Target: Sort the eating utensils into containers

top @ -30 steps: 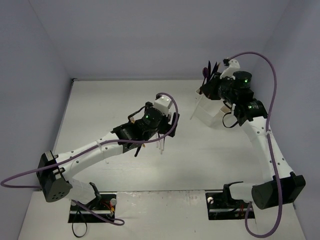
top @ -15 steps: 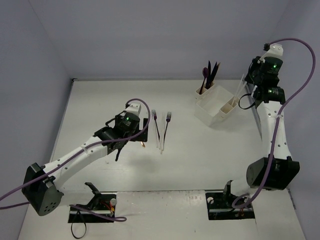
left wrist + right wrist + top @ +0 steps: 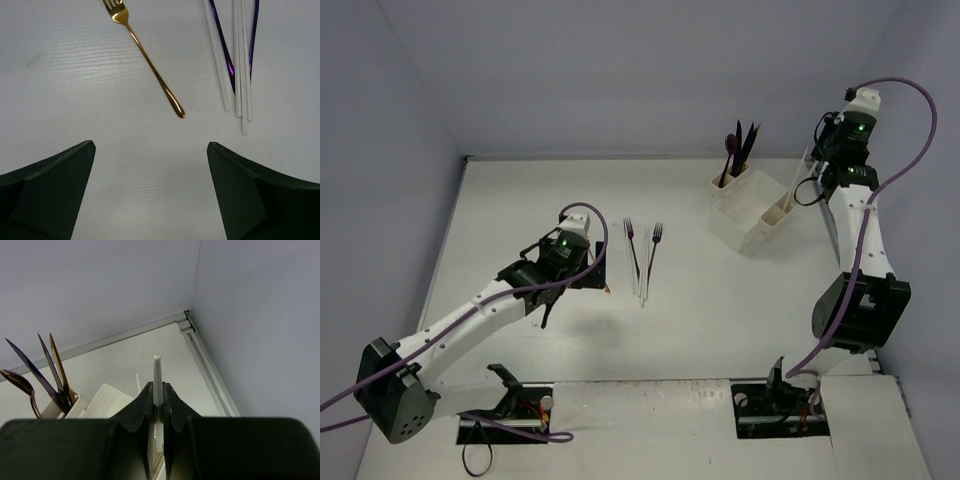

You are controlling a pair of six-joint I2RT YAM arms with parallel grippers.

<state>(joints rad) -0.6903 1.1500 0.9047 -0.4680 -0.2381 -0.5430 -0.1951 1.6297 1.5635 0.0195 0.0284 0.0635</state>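
Note:
Several eating utensils lie mid-table: a gold fork [image 3: 150, 65], and to its right purple-blue forks [image 3: 632, 245] and clear white ones [image 3: 237, 60]. My left gripper [image 3: 150, 150] hovers open just short of the gold fork's handle end, with nothing between its fingers; from above it [image 3: 578, 280] is left of the pile. My right gripper [image 3: 157, 390] is shut on a white plastic utensil [image 3: 157, 372], held upright above the containers [image 3: 750, 215] near the back right corner. One cup [image 3: 60, 410] holds purple-blue and gold utensils [image 3: 50, 375]. Another cup [image 3: 778, 215] holds a white one.
The back wall and right wall meet close behind my right gripper, with a metal strip [image 3: 207, 365] along the table edge. The table's far left is bare white surface.
My right arm swung from the organizer's left side to its right, carrying the white utensil. My left arm drew back to the left, uncovering the utensils on the table.

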